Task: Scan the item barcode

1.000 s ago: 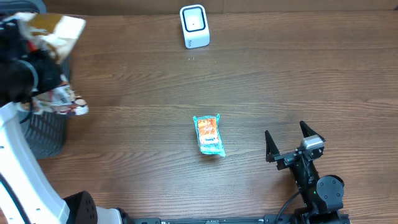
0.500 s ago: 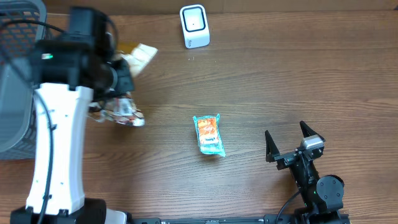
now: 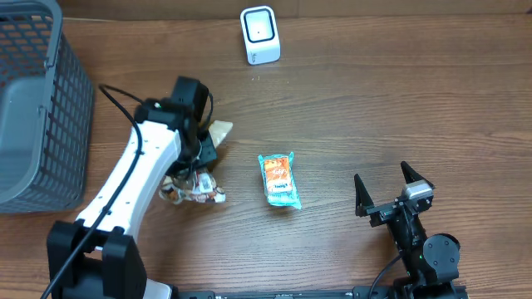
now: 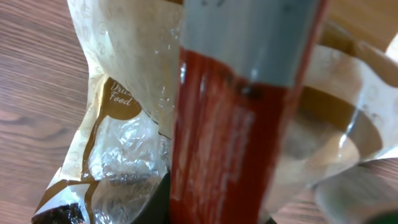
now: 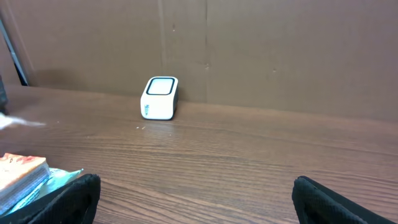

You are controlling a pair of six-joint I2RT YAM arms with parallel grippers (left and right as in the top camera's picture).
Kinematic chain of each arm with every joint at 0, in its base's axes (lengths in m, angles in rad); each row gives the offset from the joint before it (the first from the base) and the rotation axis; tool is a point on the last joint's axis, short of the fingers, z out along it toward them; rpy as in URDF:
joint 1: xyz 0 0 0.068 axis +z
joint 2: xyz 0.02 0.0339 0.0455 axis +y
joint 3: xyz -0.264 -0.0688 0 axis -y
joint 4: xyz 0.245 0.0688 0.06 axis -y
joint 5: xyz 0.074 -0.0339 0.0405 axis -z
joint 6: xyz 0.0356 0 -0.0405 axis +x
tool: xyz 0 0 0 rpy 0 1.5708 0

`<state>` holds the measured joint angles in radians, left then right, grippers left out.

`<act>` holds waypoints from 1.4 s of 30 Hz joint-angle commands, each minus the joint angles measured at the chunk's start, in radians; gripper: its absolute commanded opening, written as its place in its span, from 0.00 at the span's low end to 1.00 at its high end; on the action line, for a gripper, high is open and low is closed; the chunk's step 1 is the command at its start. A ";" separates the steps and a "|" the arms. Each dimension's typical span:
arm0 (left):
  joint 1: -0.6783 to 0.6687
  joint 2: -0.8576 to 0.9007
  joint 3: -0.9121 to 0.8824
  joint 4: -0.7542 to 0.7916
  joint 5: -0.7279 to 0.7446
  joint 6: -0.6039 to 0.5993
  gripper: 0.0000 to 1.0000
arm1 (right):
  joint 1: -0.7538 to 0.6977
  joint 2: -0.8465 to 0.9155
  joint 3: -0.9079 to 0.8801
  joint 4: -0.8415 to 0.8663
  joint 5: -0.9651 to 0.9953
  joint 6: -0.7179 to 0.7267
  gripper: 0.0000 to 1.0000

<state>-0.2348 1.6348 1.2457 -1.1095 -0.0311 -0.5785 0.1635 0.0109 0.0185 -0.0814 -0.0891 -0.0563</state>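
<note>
Now L end effector [image 3: 202, 149] pinched shut on snack packets [image 4: 115, 134]; R end effector [image 3: 381, 176] spread wide.

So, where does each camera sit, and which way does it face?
Overhead: above the table, facing straight down; shows the left arm, the open right gripper, a grey basket.
Left wrist: on the left gripper, close against the clear food bag it grips; own fingers unclear.
Right wrist: low, facing across the table; its open fingertips show.
Shared: overhead and right wrist both see the white scanner and snack packet.
</note>
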 commanded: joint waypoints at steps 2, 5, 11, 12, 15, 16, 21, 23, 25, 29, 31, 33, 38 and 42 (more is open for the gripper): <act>-0.008 -0.006 -0.126 0.101 0.006 -0.027 0.13 | -0.004 -0.008 -0.011 0.005 0.009 -0.005 1.00; -0.008 -0.006 -0.190 0.171 0.005 -0.025 0.14 | -0.004 -0.008 -0.011 0.005 0.009 -0.005 1.00; -0.014 -0.006 -0.269 0.263 0.006 0.045 0.16 | -0.004 -0.008 -0.011 0.005 0.009 -0.005 1.00; -0.015 -0.006 -0.274 0.271 0.006 0.059 0.20 | -0.004 -0.008 -0.011 0.004 0.009 -0.005 1.00; -0.014 -0.006 -0.279 0.275 0.006 0.063 0.42 | -0.004 -0.008 -0.011 0.005 0.009 -0.005 1.00; -0.014 -0.006 -0.279 0.276 0.006 0.066 0.50 | -0.004 -0.008 -0.011 0.004 0.009 -0.005 1.00; -0.014 -0.006 -0.279 0.276 0.005 0.085 0.61 | -0.004 -0.008 -0.011 0.005 0.009 -0.005 1.00; -0.014 -0.006 -0.279 0.275 0.005 0.085 0.60 | -0.004 -0.008 -0.011 0.004 0.009 -0.005 1.00; -0.014 -0.006 -0.279 0.271 0.005 0.085 0.57 | -0.004 -0.008 -0.011 0.005 0.009 -0.005 1.00; -0.014 -0.006 -0.279 0.265 -0.003 0.117 0.55 | -0.004 -0.008 -0.011 0.005 0.009 -0.005 1.00; -0.014 -0.006 -0.279 0.266 -0.007 0.132 0.56 | -0.004 -0.008 -0.011 0.005 0.009 -0.005 1.00; -0.014 -0.006 -0.279 0.265 -0.015 0.139 0.58 | -0.004 -0.008 -0.011 0.004 0.009 -0.005 1.00; -0.013 -0.006 -0.266 0.260 -0.024 0.140 0.61 | -0.004 -0.008 -0.011 0.005 0.009 -0.005 1.00; -0.001 -0.006 -0.202 0.210 -0.026 0.192 0.63 | -0.004 -0.008 -0.011 0.005 0.009 -0.005 1.00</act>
<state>-0.2424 1.6348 0.9829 -0.8780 -0.0406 -0.4435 0.1635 0.0109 0.0185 -0.0814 -0.0891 -0.0566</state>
